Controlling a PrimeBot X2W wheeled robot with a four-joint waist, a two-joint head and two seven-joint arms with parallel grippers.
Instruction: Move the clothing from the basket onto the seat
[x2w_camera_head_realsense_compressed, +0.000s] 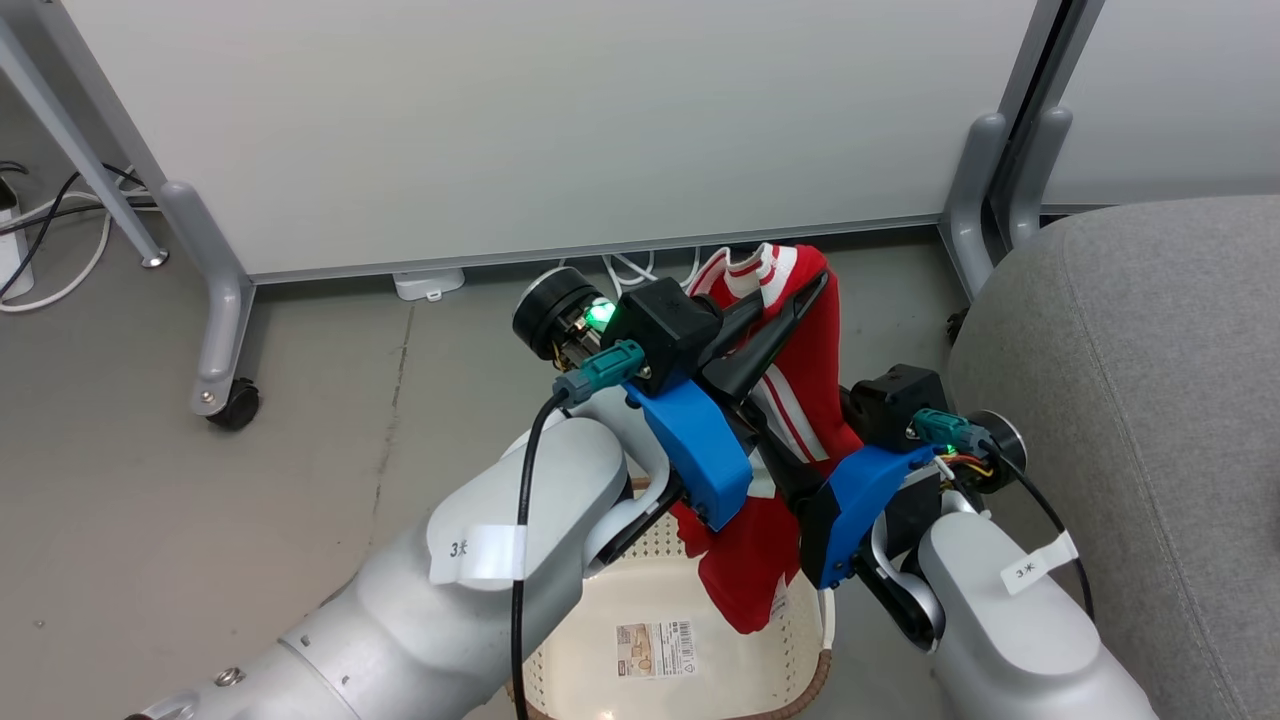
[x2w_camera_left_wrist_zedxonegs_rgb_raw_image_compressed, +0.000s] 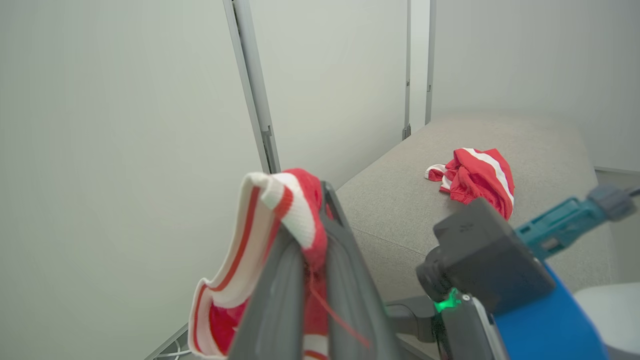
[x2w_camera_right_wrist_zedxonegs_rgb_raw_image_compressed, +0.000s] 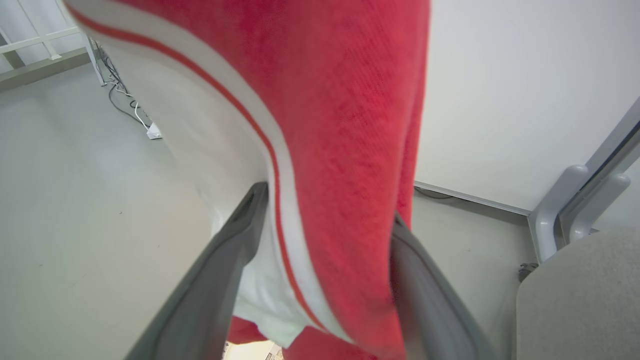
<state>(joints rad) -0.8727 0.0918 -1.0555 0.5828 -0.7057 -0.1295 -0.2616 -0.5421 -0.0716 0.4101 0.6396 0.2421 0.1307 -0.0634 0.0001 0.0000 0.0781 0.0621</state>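
- Red garment hangs over the basket, pinched high at its white trim, likely so it lifts free.
- Your left tool is clamped on that trim; your right tool stands wide apart, straddling the cloth.
- Second garment already lies on the seat.

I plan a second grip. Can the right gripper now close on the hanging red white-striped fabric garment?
Probably yes: the red white-striped fabric garment, held up by the shut left gripper, hangs between the two dark fingers of the open right gripper, with nothing else between them.
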